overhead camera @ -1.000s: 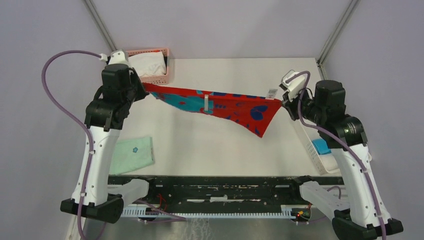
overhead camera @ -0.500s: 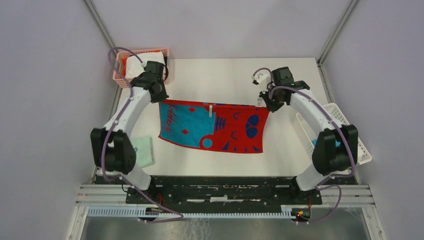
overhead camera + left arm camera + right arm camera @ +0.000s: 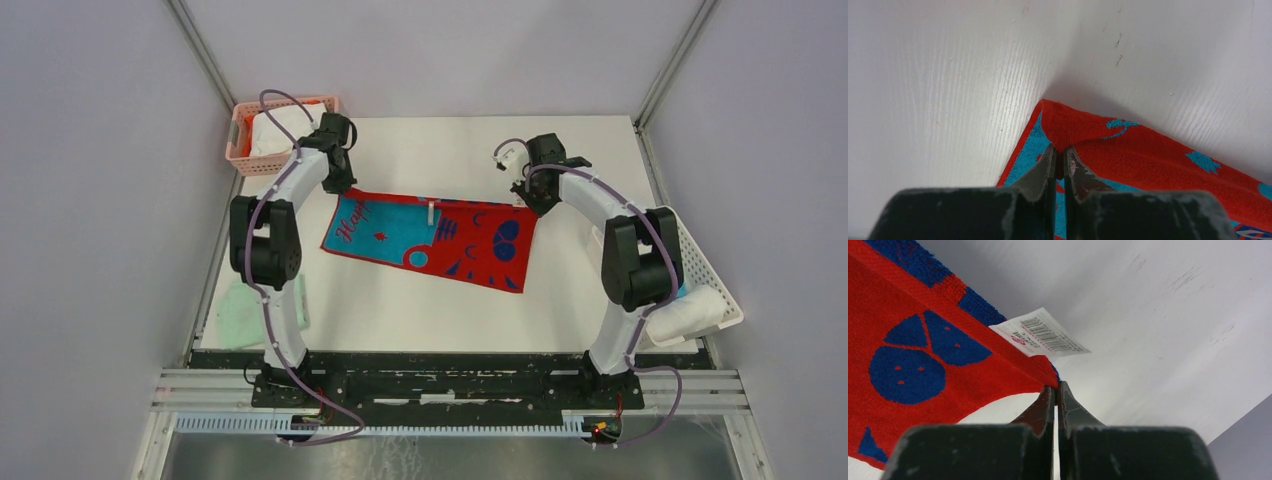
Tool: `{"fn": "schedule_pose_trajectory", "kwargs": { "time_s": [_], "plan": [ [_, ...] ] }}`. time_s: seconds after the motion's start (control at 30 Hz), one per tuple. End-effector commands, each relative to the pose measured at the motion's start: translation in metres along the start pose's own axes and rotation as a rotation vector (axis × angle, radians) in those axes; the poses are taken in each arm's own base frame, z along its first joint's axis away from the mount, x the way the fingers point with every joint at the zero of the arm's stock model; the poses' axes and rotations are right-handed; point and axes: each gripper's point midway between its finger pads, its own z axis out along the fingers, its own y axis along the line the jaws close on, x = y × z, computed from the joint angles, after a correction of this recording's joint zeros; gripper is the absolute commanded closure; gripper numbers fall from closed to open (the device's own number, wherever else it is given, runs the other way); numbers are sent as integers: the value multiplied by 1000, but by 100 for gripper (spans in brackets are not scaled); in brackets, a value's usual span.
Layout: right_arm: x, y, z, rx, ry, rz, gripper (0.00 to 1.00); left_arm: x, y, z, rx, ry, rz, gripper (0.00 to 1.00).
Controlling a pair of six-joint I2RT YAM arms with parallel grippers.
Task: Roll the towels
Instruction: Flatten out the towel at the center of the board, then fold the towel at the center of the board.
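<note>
top external view showed you the red towel (image 3: 440,240), part turquoise with dark-blue shapes, lying nearly flat and a little skewed on the table (image 3: 420,150). your left gripper (image 3: 343,188) was at its far left corner and your right gripper (image 3: 530,203) at its far right corner. on the left wrist view the jaws were pinched tight on a small raised fold of that corner. on the right wrist view they were closed on the very tip of the other corner, just beside the barcode tag (image 3: 1040,332). a white towel (image 3: 275,130) sat in the pink basket (image 3: 240,135) at the far left. judging by the looped pile and the way the corner puckered, the cloth was probably light, limp and grippy, not slippery. it had no stiffness of its own, so an edge would likely sag or bunch wherever you did not support it. to roll it you would do best to take both corners of one short end, biting into the cloth itself, not the paper tag, which could tear or slip.
</note>
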Motion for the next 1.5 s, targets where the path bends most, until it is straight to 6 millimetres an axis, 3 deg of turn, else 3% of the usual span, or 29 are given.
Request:
{"fn": "schedule_pose_trajectory", "kwargs": {
  "time_s": [0.0,0.17,0.33,0.47,0.6,0.9,1.07,1.2,1.33,1.47],
  "plan": [
    [-11,-7,-34,45,-51,-11,99,-27,15,-25,20,-87,-69,97],
    [-3,33,-50,6,-24,-69,98,-13,35,-43,22,-81,-110,97],
    [18,68,-62,-28,71,-75,97,18,41,-50,41,-33,-104,97],
    [42,79,-71,-2,151,-71,96,42,56,-57,10,-16,-115,97],
    [51,94,-76,-12,167,-85,95,60,66,-61,2,-8,-139,97],
    [79,123,-61,-65,302,-138,92,110,74,-39,-22,91,-134,97],
    [90,132,-58,-88,362,-152,86,120,74,-35,-24,117,-135,95],
    [86,146,-73,-150,354,-131,73,115,78,-40,-40,98,-136,86],
    [81,154,-96,-172,325,-87,52,115,78,-51,-26,79,-146,67],
    [69,149,-119,-137,252,-2,48,118,82,-65,-21,52,-154,50]
  ]
}}
